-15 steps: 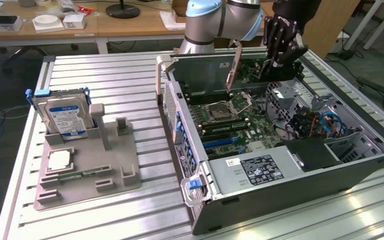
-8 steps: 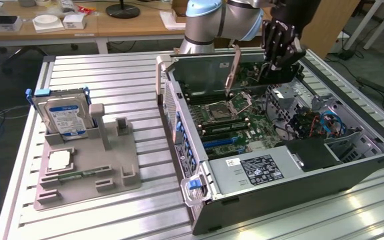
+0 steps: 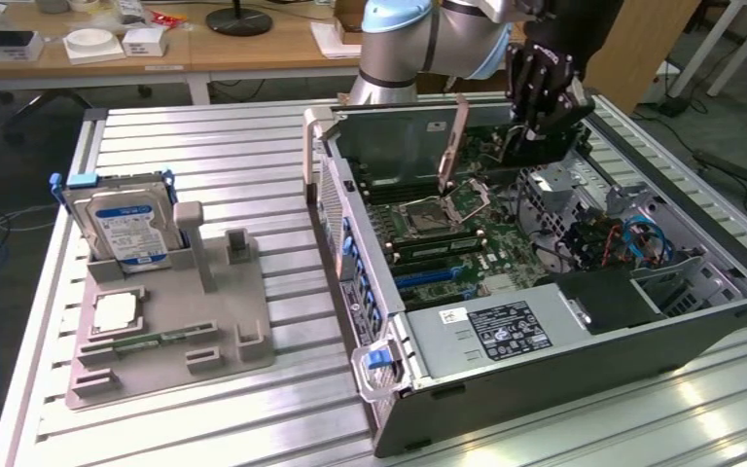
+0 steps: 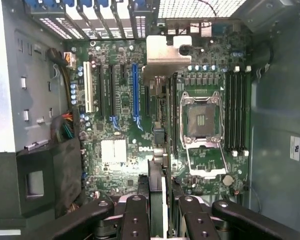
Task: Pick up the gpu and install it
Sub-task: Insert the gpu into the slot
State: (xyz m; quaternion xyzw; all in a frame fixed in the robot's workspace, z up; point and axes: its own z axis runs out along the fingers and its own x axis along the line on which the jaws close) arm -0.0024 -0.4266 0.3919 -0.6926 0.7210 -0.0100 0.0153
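Our gripper (image 4: 160, 202) clamped the gpu (image 4: 160, 155) edge-on above the motherboard (image 4: 115, 150); we judged it should hang upright, parallel with the blue slot (image 4: 136, 90), never tilted, for seating

- The arm (image 3: 415, 44), upper centre of the exterior view: silver-grey rounded housing with a pale blue cap (image 3: 393, 15).
- The gripper (image 3: 539, 128), just right of it: mostly black.
- Its fingers (image 4: 135, 220): black jointed links, matte.
- Small round heads dot each link, probably screws or pivot pins.
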